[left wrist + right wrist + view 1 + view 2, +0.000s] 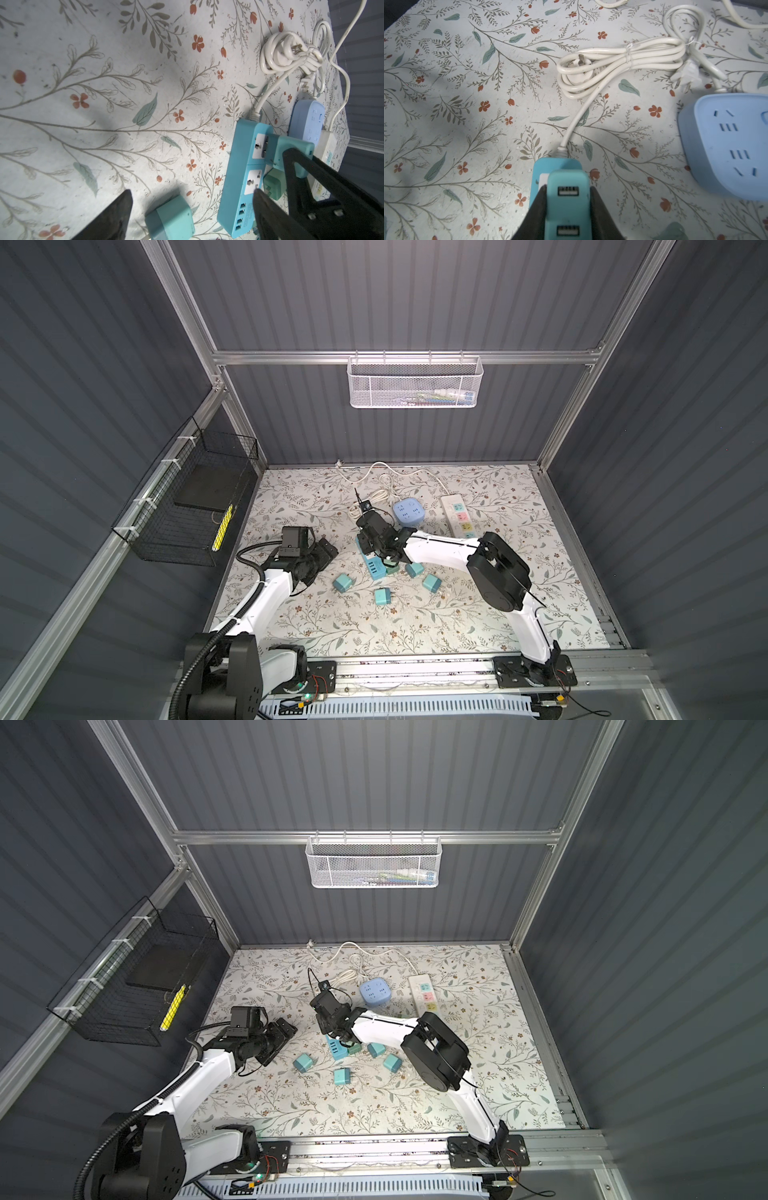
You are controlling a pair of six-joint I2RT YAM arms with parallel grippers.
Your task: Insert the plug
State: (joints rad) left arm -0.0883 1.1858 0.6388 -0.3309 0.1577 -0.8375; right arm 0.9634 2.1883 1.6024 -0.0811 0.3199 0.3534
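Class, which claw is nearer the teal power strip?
Right. The right claw, shut on a teal plug, is over the teal power strip; the left claw stands open, apart, to its left in a top view.

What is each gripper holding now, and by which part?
The right gripper holds the teal USB plug by its two opposite sides, one of the fingers on each. The left gripper is open and holds nothing.

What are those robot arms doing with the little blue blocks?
The right gripper is squeezed shut on a teal USB charger, holding its prongs at a socket on the teal power strip. The prongs show, so it isn't fully in. The left gripper is open and empty nearby. Other chargers lie loose on the flowery table.
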